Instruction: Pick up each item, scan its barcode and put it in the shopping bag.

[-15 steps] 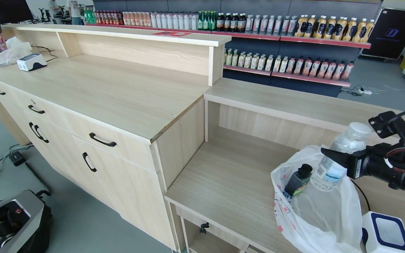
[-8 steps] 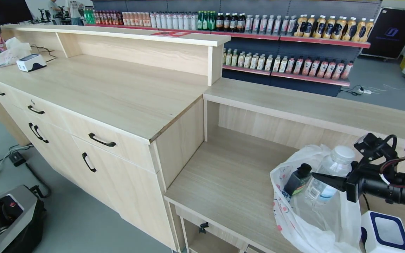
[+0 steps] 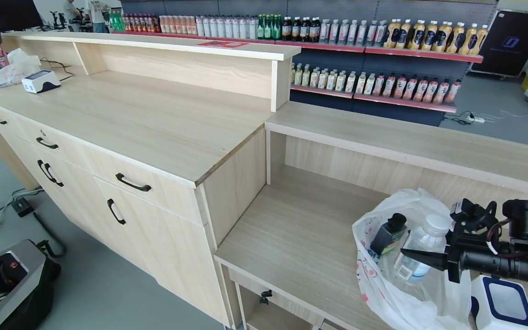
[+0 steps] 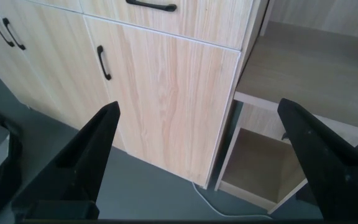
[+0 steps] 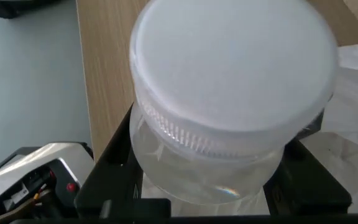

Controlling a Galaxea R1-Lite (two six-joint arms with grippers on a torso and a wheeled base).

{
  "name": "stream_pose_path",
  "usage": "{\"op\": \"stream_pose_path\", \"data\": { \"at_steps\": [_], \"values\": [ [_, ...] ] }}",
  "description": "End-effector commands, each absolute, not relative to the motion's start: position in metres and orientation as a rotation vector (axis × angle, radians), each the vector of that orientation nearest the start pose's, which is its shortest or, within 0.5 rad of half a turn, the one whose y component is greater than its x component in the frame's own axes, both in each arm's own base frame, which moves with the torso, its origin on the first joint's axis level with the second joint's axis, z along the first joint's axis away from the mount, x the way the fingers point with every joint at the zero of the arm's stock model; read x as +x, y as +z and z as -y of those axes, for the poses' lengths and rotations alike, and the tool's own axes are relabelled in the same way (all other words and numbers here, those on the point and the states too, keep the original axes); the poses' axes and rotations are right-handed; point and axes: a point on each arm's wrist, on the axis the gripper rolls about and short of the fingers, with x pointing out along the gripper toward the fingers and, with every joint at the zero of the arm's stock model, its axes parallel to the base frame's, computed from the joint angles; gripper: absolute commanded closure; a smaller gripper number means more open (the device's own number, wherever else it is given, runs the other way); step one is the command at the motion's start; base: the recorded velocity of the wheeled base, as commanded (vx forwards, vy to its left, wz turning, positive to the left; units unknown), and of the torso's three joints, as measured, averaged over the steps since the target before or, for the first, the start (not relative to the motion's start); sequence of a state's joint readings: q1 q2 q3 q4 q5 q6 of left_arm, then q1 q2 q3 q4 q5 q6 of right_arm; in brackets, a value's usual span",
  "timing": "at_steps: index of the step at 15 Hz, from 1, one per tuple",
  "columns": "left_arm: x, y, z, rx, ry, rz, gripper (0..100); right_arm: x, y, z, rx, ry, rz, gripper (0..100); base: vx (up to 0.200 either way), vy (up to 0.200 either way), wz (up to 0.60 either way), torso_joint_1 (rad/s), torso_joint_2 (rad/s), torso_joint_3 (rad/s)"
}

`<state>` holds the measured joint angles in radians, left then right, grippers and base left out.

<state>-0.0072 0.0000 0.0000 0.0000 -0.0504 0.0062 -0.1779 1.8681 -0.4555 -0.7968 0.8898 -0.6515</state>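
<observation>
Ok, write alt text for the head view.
The right gripper holds a clear bottle partly inside the open bag on a low wooden counter, beside a dark bottle. A scanner sits next to the bag; drink shelves line the back.

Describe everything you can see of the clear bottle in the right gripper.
The clear plastic bottle has a wide white ribbed cap and a white-and-blue label low on its body. It leans, lower part inside the mouth of the shopping bag, beside a dark bottle. The right gripper clamps its body below the cap with black fingers.
</observation>
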Motion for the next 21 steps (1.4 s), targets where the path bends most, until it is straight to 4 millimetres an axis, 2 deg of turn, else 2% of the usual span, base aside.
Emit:
{"op": "stream_pose_path", "data": {
  "at_steps": [1, 10, 21],
  "values": [
    [-0.023, 0.076, 0.001, 0.006, -0.058, -0.001, 0, 0.273, 0.056, 0.029, -0.256, 0.859, -0.321, 100, 0.000, 0.000, 0.00, 0.000, 0.00, 0.000],
    [-0.023, 0.075, 0.001, 0.008, -0.058, 0.000, 0, 0.298, 0.019, 0.006, -0.320, 0.936, -0.236, 100, 0.000, 0.000, 0.00, 0.000, 0.00, 0.000],
    [-0.023, 0.075, 0.001, 0.006, -0.058, 0.000, 0, 0.298, 0.016, 0.010, -0.327, 0.921, -0.226, 100, 0.000, 0.000, 0.00, 0.000, 0.00, 0.000]
  ]
}}
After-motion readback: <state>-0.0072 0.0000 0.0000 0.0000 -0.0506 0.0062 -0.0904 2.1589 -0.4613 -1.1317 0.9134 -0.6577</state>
